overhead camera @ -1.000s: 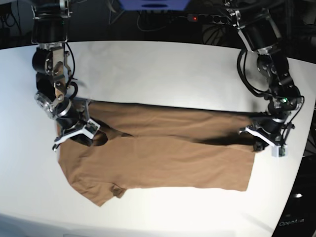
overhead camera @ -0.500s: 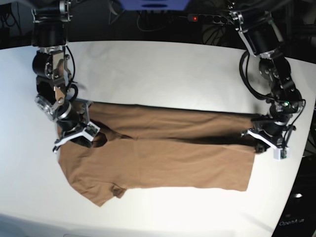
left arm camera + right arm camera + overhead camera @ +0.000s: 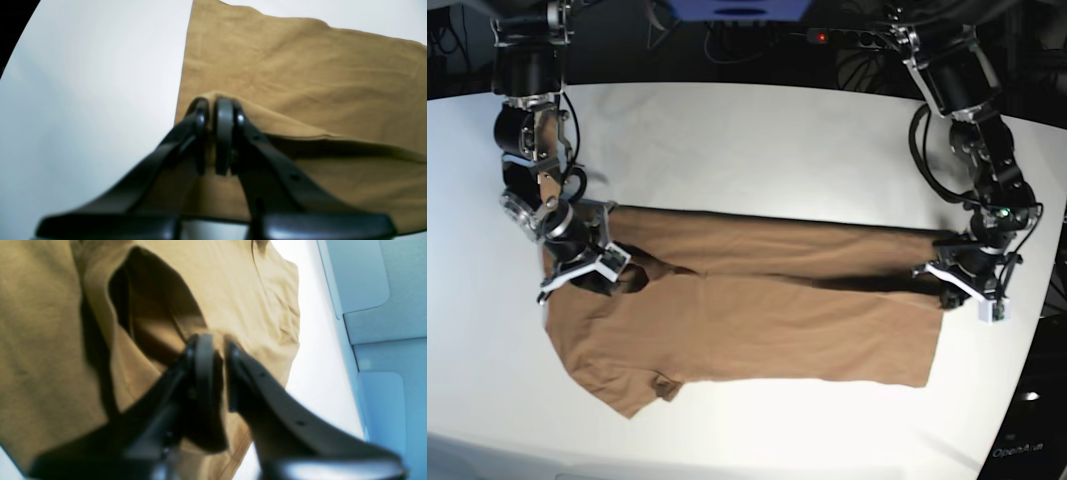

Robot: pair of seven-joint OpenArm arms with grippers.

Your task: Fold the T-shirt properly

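The tan-brown T-shirt [image 3: 747, 320] lies flat across the white table [image 3: 747, 150], its far long edge folded over toward the front. My right gripper [image 3: 592, 270] sits low on the collar end. In the right wrist view, its jaws [image 3: 218, 343] stand a little apart with a fold of T-shirt [image 3: 40, 323] between the tips. My left gripper [image 3: 962, 285] is at the hem end. The left wrist view shows this gripper [image 3: 210, 106] shut on a raised fold of the T-shirt [image 3: 300, 66].
The table's right edge runs close behind my left gripper. Dark equipment and a power strip with a red light [image 3: 822, 37] sit beyond the far edge. Pale blue panels [image 3: 367, 290] lie past the table edge in the right wrist view.
The right gripper's jaws have parted slightly at the collar end. Both arms and the shirt have hardly shifted.
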